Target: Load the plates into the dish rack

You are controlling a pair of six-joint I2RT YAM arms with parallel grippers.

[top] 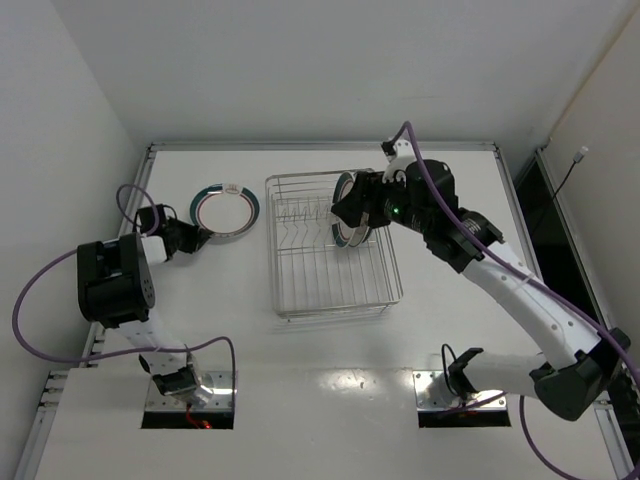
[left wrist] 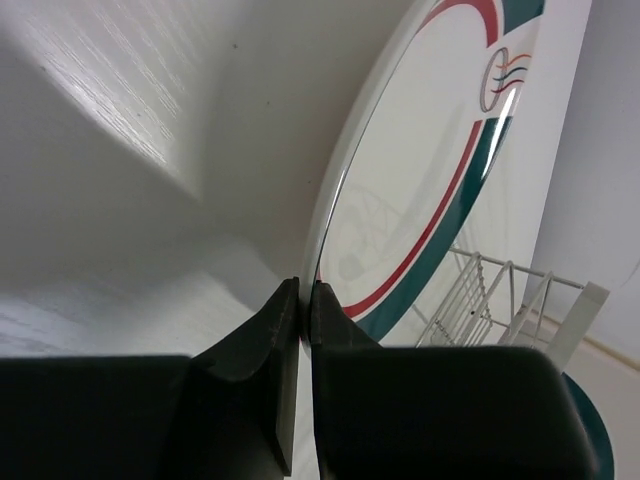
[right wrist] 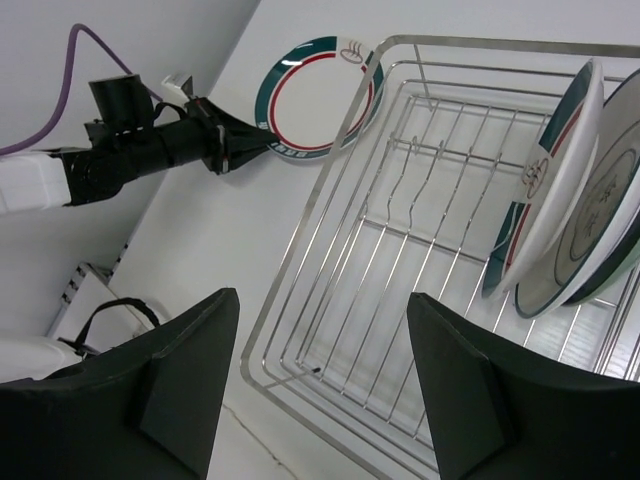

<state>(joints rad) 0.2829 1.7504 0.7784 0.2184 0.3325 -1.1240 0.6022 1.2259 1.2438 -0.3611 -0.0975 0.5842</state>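
At the left of the top view, the left claw (top: 190, 238) lies low over the table (top: 300, 390), pinched narrow on the near-left rim of a banded plate (top: 226, 211) that lies left of the dish rack (top: 335, 313), just beside its left wall. The left wrist view shows both fingers (left wrist: 270, 340) pressed against that plate's edge, the red and teal rim bands curving away above them. Centre frame, the rack stands on the table, its row of tines upright. Toward its right side, a second banded plate (right wrist: 548, 190) stands on edge, leaning, with a white plate with black marks (right wrist: 600, 215) right behind it; a darker rim shows beyond, too cropped to identify. Right of these, the right claw (right wrist: 320, 298) hangs over the rack, spread wide and holding nothing.
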